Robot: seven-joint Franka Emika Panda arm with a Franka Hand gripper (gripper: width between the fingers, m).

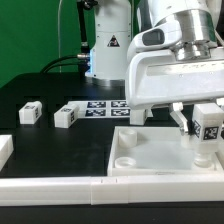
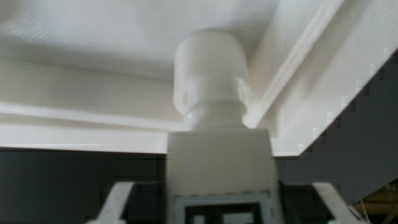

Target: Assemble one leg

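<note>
My gripper point(image 1: 205, 118) is shut on a leg point(image 1: 208, 127), a stubby white block with a black-and-white tag. It holds the leg upright over the white panel point(image 1: 150, 152), at the corner on the exterior view's right. The leg's lower end point(image 1: 203, 153) is at or in the corner socket there; I cannot tell how deep. In the wrist view the leg point(image 2: 217, 100) runs out from between the fingers point(image 2: 121, 202) of my gripper point(image 2: 222, 198), its round end against the panel point(image 2: 89, 85). Three more legs point(image 1: 30, 112) point(image 1: 66, 116) lie on the black table.
The marker board point(image 1: 105, 107) lies behind the panel. Long white border rails point(image 1: 60, 187) run along the front edge. A white block point(image 1: 5, 148) sits at the exterior view's left. Another round socket point(image 1: 128, 138) shows in the panel's near-left corner.
</note>
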